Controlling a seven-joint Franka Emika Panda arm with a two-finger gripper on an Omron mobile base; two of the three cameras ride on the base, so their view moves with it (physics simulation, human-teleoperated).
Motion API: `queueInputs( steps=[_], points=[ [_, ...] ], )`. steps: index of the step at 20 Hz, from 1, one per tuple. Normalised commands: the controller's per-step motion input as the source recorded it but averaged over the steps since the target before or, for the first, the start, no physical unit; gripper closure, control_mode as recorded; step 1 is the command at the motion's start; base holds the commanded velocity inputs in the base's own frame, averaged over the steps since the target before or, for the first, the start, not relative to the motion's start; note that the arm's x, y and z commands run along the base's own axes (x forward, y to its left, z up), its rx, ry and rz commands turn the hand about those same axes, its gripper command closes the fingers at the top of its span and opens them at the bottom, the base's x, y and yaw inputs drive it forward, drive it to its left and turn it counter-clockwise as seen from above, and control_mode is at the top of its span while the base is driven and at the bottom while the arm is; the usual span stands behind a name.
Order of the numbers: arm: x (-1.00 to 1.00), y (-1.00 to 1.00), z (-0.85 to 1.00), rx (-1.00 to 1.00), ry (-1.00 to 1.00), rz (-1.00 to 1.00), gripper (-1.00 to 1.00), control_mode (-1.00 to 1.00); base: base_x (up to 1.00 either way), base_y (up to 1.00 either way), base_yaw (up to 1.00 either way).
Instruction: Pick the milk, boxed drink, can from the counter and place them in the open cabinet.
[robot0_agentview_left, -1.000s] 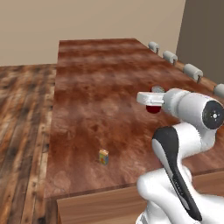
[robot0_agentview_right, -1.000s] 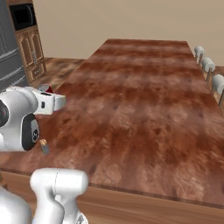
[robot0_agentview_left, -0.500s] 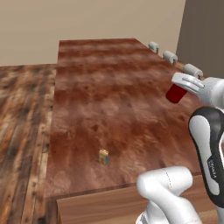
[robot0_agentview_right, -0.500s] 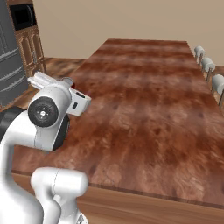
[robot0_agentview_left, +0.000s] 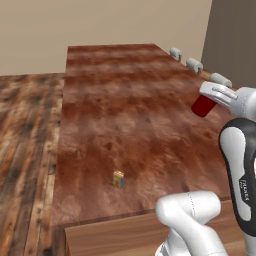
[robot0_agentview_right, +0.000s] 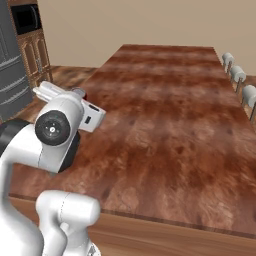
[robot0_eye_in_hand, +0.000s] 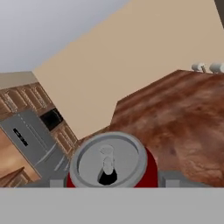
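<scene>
The raised arm's end effector (robot0_agentview_left: 209, 100) is clamped on the can (robot0_agentview_left: 203, 105).

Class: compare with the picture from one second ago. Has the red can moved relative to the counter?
Yes. In the left base view the can, held in the gripper, has swung rightward to the counter's right edge.

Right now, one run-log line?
gripper: shut on can | can: lifted above counter | boxed drink: on counter, untouched | phase: carrying
</scene>
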Motion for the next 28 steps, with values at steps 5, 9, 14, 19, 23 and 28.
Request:
queueInputs(
  steps=[5,9,14,19,23,28],
  points=[
    [-0.02,0.21,0.32,-0.08,-0.10,0.00,1.00,-1.00,0.00,0.00,0.00],
    [-0.06,0.11,0.39,-0.09,-0.12,0.00,1.00,-1.00,0.00,0.00,0.00],
    [0.00,0.00,0.00,0.00,0.00,0.00,1.00,1.00,-0.14,0.01,0.00],
    [0.00,0.00,0.00,0.00,0.00,0.00,1.00,1.00,-0.63,0.04,0.01],
    [0.00,0.00,0.00,0.00,0.00,0.00,1.00,1.00,-0.39,0.00,0.13],
    [0.00,0.00,0.00,0.00,0.00,0.00,1.00,1.00,-0.26,0.00,0.47]
  ],
)
